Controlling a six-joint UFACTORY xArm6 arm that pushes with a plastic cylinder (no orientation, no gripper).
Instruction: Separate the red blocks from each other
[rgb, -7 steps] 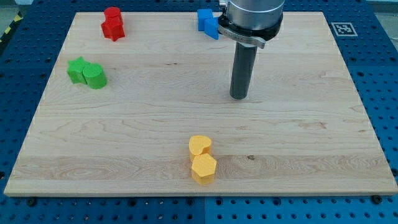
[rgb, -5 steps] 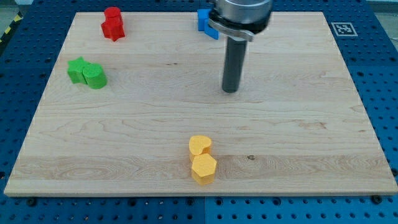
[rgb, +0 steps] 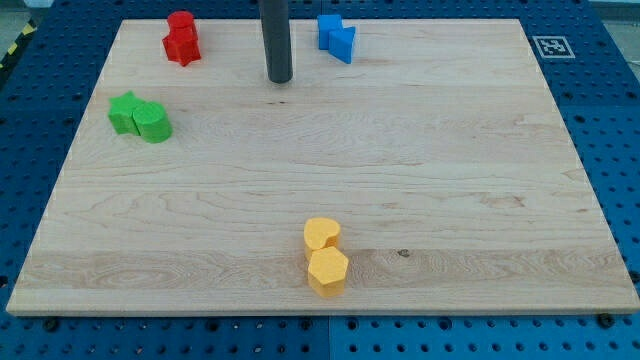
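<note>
Two red blocks touch each other at the board's top left: a red cylinder (rgb: 180, 22) above and a red star-like block (rgb: 182, 46) just below it. My tip (rgb: 279, 78) rests on the board to the right of the red pair, about a hand's width away, and left of the blue blocks. The rod rises straight out of the view's top.
Two blue blocks (rgb: 336, 36) sit together near the top edge. A green star (rgb: 124, 110) and a green cylinder (rgb: 153, 123) touch at the left. A yellow heart (rgb: 321, 234) and a yellow hexagon (rgb: 327, 270) touch near the bottom. The wooden board (rgb: 480, 200) lies on a blue perforated table.
My tip has moved from the board's middle right up and to the left, past the blue blocks, towards the red pair. No block has moved.
</note>
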